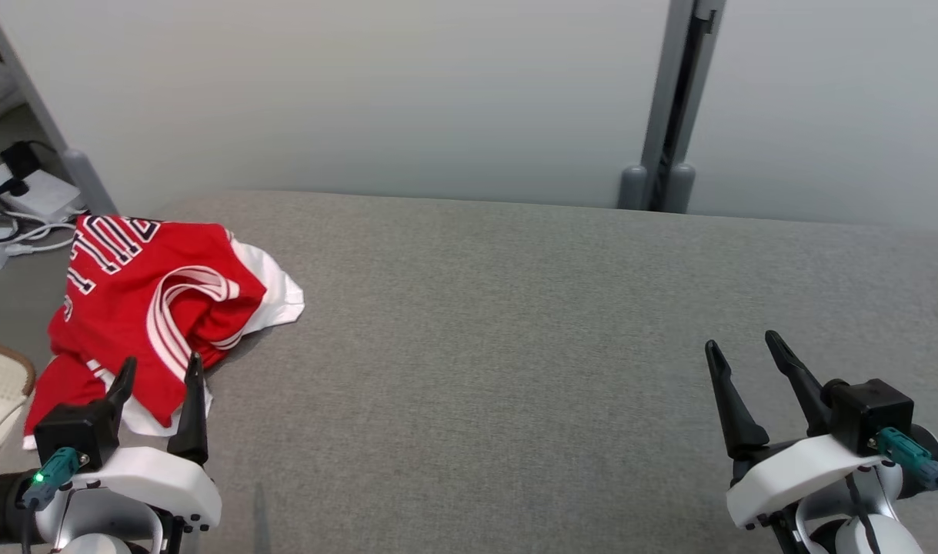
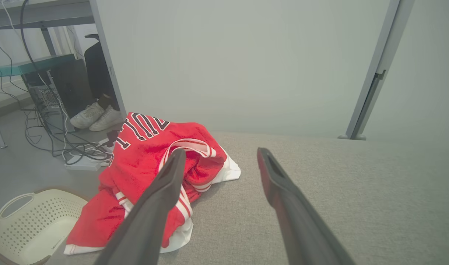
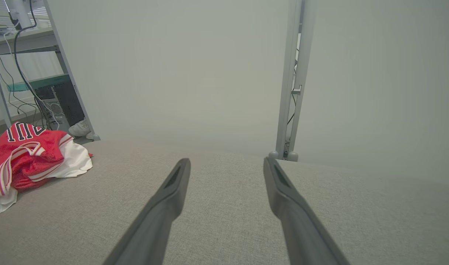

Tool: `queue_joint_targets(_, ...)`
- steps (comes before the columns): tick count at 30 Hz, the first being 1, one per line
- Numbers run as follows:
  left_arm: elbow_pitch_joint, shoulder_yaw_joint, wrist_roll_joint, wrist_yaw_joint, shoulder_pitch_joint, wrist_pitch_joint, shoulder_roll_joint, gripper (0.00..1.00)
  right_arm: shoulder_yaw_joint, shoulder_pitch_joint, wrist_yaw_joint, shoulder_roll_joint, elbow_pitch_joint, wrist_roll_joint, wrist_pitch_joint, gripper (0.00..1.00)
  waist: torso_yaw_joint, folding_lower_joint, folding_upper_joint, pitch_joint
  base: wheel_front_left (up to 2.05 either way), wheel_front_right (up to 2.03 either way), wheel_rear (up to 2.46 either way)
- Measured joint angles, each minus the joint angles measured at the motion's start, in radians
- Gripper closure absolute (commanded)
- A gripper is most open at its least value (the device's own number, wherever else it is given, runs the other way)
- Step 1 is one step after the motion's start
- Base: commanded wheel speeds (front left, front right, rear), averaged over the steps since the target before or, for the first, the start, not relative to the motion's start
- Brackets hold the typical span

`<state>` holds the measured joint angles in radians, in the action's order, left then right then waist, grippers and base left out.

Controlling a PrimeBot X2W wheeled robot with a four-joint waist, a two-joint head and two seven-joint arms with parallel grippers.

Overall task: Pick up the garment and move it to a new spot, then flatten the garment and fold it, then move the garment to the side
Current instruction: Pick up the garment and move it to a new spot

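Observation:
The garment (image 1: pixel 141 300) is a red jersey with white stripes and dark lettering, lying crumpled at the left end of the grey table (image 1: pixel 515 346), partly hanging over that edge. My left gripper (image 1: pixel 159 369) stands open just in front of it, nothing between its fingers; in the left wrist view the garment (image 2: pixel 143 162) lies behind the left finger of the gripper (image 2: pixel 220 152). My right gripper (image 1: pixel 738 342) is open over bare cloth at the lower right, far from the garment (image 3: pixel 29 158). Along its wrist view the right gripper (image 3: pixel 226 162) holds nothing.
A cream perforated basket (image 2: pixel 29 224) sits on the floor left of the table. Cables and a power strip (image 1: pixel 22 200) lie on the floor behind it, near white shoes (image 2: pixel 95 116). A pale wall with a grey post (image 1: pixel 669 108) backs the table.

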<state>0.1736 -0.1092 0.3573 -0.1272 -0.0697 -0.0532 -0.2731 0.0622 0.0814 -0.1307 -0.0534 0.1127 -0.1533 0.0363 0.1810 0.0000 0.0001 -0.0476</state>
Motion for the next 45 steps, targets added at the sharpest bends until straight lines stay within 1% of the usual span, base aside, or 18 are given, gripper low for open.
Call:
queue_joint_targets(10,-0.033,0.031,0.014,-0.030,0.017,-0.009,-0.016,0.00,0.049,0.033,0.000,0.003,0.019,-0.017,0.017,0.00,0.145,0.0000,0.0000,0.002,0.00,0.00,0.00)
queue_joint_targets(13,-0.041,0.033,0.014,-0.034,0.026,-0.010,-0.016,0.00,0.051,0.035,0.000,0.004,0.026,-0.018,0.019,0.00,0.174,0.0000,0.0000,0.004,0.00,0.00,0.00)
queue_joint_targets(17,-0.057,0.036,0.020,-0.041,0.033,-0.020,-0.015,0.00,0.052,0.043,0.000,0.004,0.031,-0.020,0.023,0.00,0.195,0.0000,0.0000,0.007,0.00,0.00,0.00)
queue_joint_targets(22,-0.068,0.037,0.021,-0.041,0.035,-0.035,-0.016,0.00,0.052,0.043,0.000,0.004,0.032,-0.020,0.023,0.00,0.202,0.0000,0.0000,0.009,0.00,0.00,0.00)
queue_joint_targets(24,-0.073,0.038,0.021,-0.050,0.035,-0.039,-0.015,0.00,0.052,0.043,0.000,0.004,0.031,-0.020,0.023,0.00,0.202,0.0000,0.0000,0.010,0.00,0.00,0.00)
queue_joint_targets(30,-0.102,0.057,0.031,-0.052,0.032,-0.071,-0.014,0.00,0.061,0.053,0.000,0.004,0.022,-0.019,0.013,0.00,0.192,0.0000,0.0000,0.022,0.00,0.00,0.00)
queue_joint_targets(33,-0.106,0.066,0.039,-0.062,0.012,-0.071,-0.015,0.00,0.062,0.054,0.000,0.004,0.011,-0.015,0.001,0.00,0.181,0.0000,0.0000,0.038,0.00,0.00,0.00)
queue_joint_targets(35,-0.097,0.073,0.046,-0.058,-0.022,-0.070,-0.022,0.00,0.064,0.067,0.000,0.004,-0.002,-0.012,-0.011,0.00,0.172,0.0000,0.0000,0.060,0.00,0.00,0.00)
queue_joint_targets(37,-0.075,0.074,0.058,-0.048,-0.073,-0.059,-0.028,0.00,0.065,0.087,0.000,0.002,-0.014,-0.002,-0.020,0.00,0.161,0.0000,0.0000,0.088,0.00,0.00,0.00)
queue_joint_targets(39,-0.020,0.069,0.070,-0.026,-0.125,-0.044,-0.034,0.00,0.065,0.102,0.000,-0.001,-0.026,0.006,-0.028,0.00,0.148,0.0000,0.0000,0.121,0.00,0.00,0.00)
queue_joint_targets(45,0.215,0.053,0.121,0.043,-0.268,-0.003,-0.033,0.00,0.066,0.144,0.000,-0.007,-0.042,0.025,-0.045,0.00,0.101,0.0000,0.0000,0.226,0.00,0.00,0.00)
